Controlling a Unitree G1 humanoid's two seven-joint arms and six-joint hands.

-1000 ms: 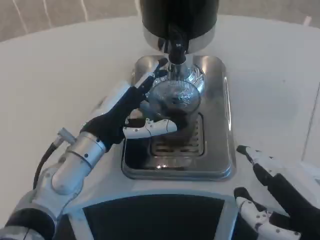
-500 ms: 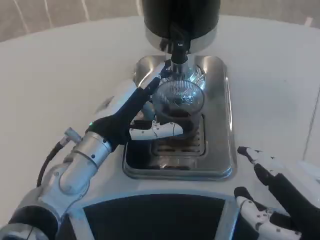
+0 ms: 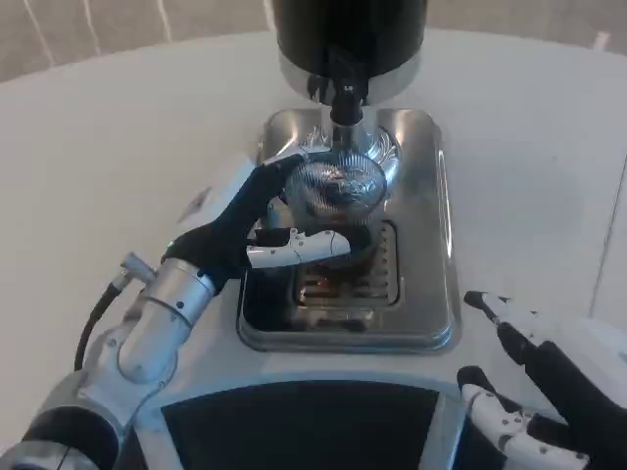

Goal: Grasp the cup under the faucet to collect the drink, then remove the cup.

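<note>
White surface [image 3: 118, 147], curved far edge at 11 o'clock. Cup [image 3: 336, 196] under faucet [image 3: 345, 98] above steel tray [image 3: 446, 294], held by left hand [image 3: 257, 230]. Right hand [image 3: 534, 392] at 5 o'clock, fingers spread, holding nothing.

White table [image 3: 118, 127] carries a polished steel drip tray [image 3: 446, 245] at centre, with a slotted grate [image 3: 377, 279] in its recess and a black-and-silver dispenser [image 3: 350, 44] standing at its far end.
</note>
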